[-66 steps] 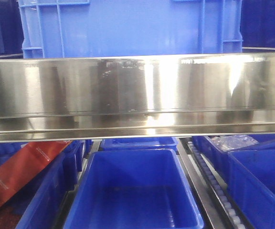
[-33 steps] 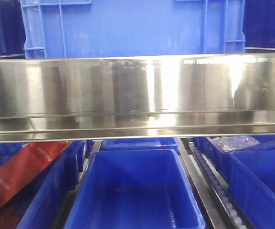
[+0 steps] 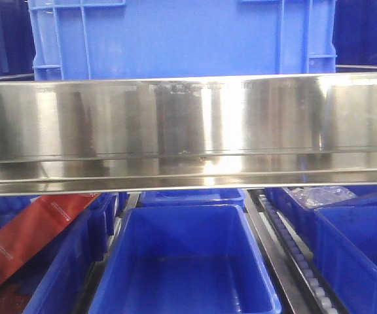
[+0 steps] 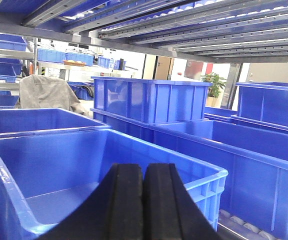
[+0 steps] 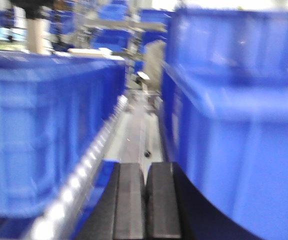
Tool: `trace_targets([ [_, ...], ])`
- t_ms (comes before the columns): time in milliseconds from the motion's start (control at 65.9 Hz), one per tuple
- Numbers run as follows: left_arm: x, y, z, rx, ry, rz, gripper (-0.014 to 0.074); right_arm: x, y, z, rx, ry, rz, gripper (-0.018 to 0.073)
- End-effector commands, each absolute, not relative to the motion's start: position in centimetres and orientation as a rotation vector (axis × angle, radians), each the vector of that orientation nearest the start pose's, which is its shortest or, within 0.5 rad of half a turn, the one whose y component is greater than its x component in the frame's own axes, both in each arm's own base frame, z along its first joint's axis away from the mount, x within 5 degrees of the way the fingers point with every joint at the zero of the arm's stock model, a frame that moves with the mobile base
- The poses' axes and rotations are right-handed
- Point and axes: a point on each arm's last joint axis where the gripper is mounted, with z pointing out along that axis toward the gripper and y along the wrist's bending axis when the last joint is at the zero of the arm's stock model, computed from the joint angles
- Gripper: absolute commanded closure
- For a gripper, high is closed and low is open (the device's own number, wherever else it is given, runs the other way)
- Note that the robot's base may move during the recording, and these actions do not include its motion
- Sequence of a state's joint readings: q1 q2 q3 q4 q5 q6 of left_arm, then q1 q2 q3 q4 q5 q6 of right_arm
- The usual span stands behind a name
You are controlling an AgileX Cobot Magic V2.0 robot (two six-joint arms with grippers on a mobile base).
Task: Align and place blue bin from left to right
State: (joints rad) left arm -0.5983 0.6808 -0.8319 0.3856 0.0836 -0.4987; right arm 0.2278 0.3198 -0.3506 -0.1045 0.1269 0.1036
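the biggest thing i have in the front view is the steel shelf rail [image 3: 188, 131], a shiny band running straight across the middle of the picture, and standing behind and above it is the blue bin [image 3: 182, 39], upright, its smooth flat wall facing me and its long axis running left to right along the rail. its ribbed corners show at both ends, the left corner a little in from the picture's edge and the right one further in, so it reads as roughly centred, perhaps slightly left. below the rail sits an open smaller bin [image 3: 185, 261], with a red packet [image 3: 28, 235] leaning at the lower left and a roller track [image 3: 293, 255] on the right. from the left wrist i see the left fingers [image 4: 143, 200] pressed together, holding nothing, hovering over an empty bin [image 4: 84, 175] on the lower level. the right fingers [image 5: 146, 200] are likewise closed on nothing, pointing down a gap between two bins, though that view is blurred. i judge the bin lies above and ahead of both arms, and i cannot tell which arm is nearer; sliding it rightward would likely mean pushing along its long axis.
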Motion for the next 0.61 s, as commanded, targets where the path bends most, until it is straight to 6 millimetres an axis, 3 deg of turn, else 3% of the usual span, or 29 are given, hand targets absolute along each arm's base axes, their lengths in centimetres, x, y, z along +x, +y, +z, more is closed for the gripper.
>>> trace_targets([
  [0,10.9,-7.3,42.8,0.327,1.373,-0.575,0.0707,7.2,1.4,28.3,-0.134,1.548,0.17,0.0643],
  [379,10.9,-7.3,42.8,0.327,1.373,-0.575,0.0707,5.4,1.0,21.6,-0.136,1.545,0.168,0.0643],
  [592,10.9,-7.3,42.8,0.327,1.372,-0.575,0.0707,5.5,1.1,20.7,-0.149,1.59,0.163,0.0643],
])
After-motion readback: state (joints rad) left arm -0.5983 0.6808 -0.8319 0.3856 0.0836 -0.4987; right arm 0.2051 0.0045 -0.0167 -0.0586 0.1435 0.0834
